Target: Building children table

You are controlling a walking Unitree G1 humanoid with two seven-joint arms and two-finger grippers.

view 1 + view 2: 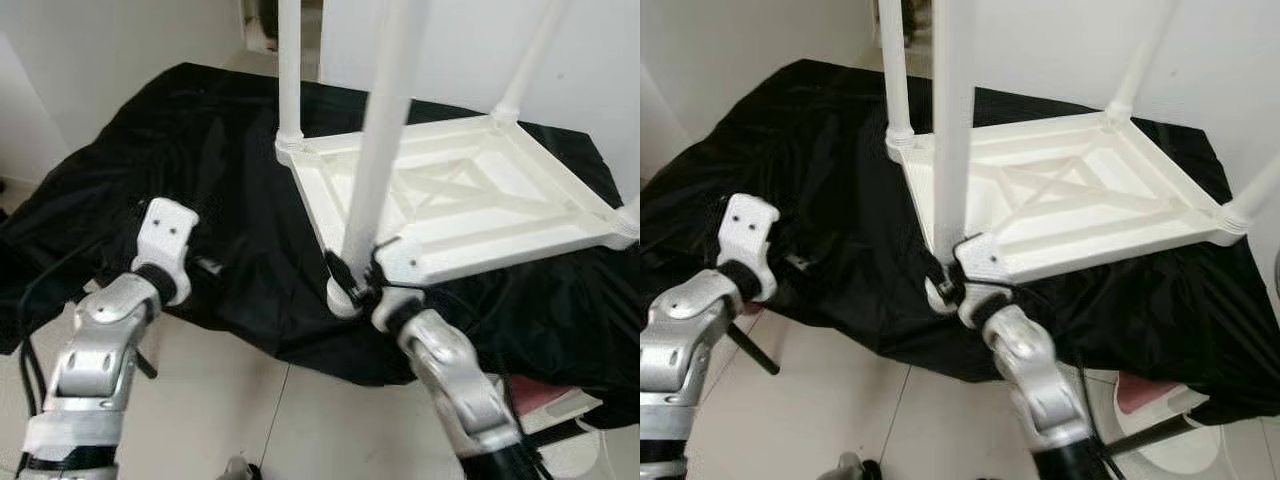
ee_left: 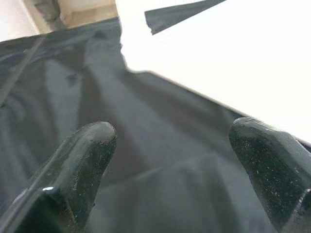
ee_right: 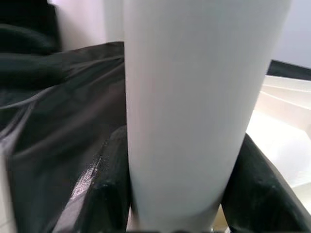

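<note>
Your right gripper (image 1: 352,283) is clamped on the near leg (image 1: 380,150); left gripper (image 2: 170,160) spread over black cloth (image 1: 200,150), tabletop (image 1: 470,200) beside

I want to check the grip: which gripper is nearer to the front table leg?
Right. The right gripper is closed around the base of the front table leg; the left gripper hangs open above the black cloth, off to the leg's left.

The upturned children's table (image 1: 470,200) and its near leg (image 1: 380,150) look like smooth, matt white plastic. It lies on a black cloth (image 1: 200,180), thin, creased and faintly shiny. The right hand (image 1: 352,280) has glossy black fingers (image 3: 109,194); the floor (image 1: 230,400) is pale, smooth tile.
</note>
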